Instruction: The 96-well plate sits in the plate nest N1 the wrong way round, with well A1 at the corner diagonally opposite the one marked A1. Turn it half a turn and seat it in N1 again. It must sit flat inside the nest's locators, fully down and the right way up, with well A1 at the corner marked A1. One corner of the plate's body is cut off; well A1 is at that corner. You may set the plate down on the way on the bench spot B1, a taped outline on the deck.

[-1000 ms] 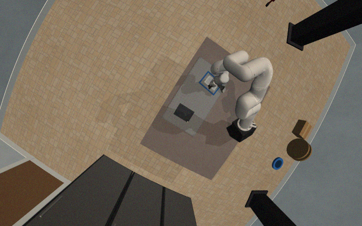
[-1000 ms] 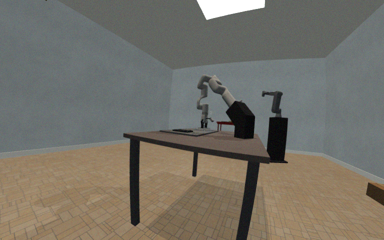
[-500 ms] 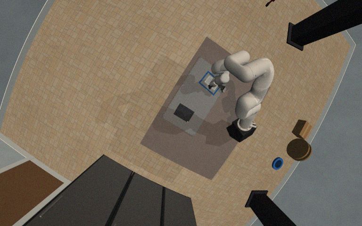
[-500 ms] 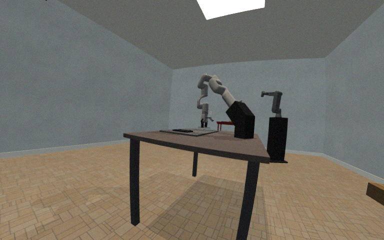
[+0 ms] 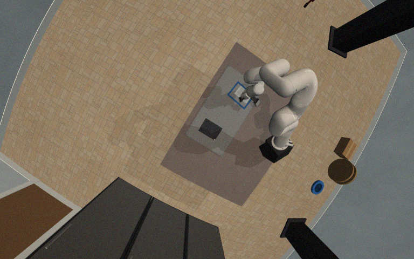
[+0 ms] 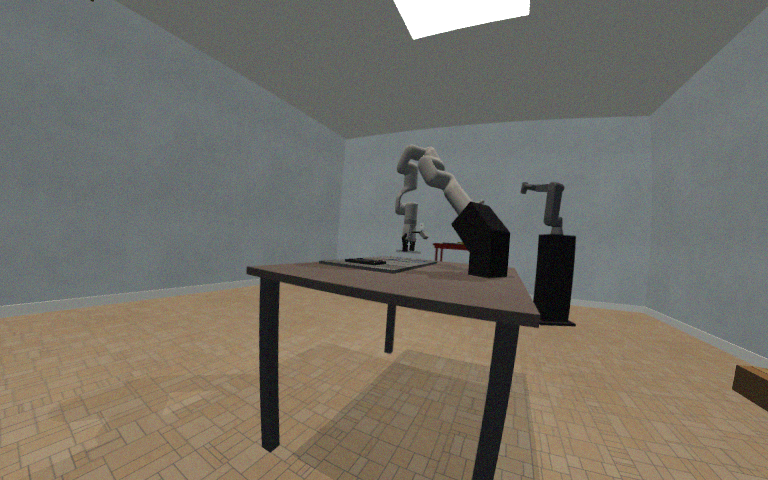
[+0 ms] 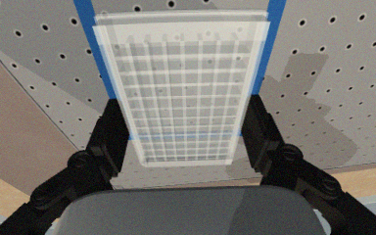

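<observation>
The clear 96-well plate [image 7: 182,88] is between my gripper's black fingers, which grip its two long sides near the end closest to the wrist. I hold it a little above the deck, over the blue taped outline of bench spot B1 [image 7: 86,29]; the tape shows through the plate. In the overhead view the gripper [image 5: 248,97] is over the blue outline. The dark plate nest N1 [image 5: 209,128] stands empty further along the grey deck. I cannot make out the plate's cut corner.
The grey perforated deck [image 5: 218,113] lies on a brown table [image 6: 396,283]. The arm's black base [image 5: 276,149] stands beside the deck. A second black pedestal with a small arm [image 6: 553,266] stands beyond the table.
</observation>
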Tool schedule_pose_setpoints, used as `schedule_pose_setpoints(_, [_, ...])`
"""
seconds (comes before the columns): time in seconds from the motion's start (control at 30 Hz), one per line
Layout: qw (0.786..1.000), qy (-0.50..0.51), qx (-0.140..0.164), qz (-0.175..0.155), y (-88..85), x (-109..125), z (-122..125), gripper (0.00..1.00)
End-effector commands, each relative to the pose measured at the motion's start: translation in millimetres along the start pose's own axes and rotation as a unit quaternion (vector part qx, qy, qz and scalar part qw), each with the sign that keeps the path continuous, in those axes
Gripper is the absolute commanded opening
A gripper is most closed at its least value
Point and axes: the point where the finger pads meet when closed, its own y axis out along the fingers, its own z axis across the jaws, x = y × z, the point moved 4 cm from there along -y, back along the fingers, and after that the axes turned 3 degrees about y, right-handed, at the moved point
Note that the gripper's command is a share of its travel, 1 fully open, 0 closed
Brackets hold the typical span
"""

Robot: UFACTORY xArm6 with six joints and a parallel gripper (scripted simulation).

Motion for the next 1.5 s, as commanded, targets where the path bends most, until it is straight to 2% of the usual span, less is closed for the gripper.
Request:
schedule_pose_setpoints(0.0, [1.000,0.000,-0.002,0.001,-7.7,0.8,-0.1,0.00])
schedule_pose_setpoints(0.5, [1.000,0.000,-0.002,0.001,-32.7,0.9,0.0,0.00])
schedule_pose_setpoints(1.13, [1.000,0.000,-0.002,0.001,-34.3,0.9,0.0,0.00])
schedule_pose_setpoints(1.47, [0.986,0.166,-0.002,0.000,-35.2,1.4,33.4,0.00])
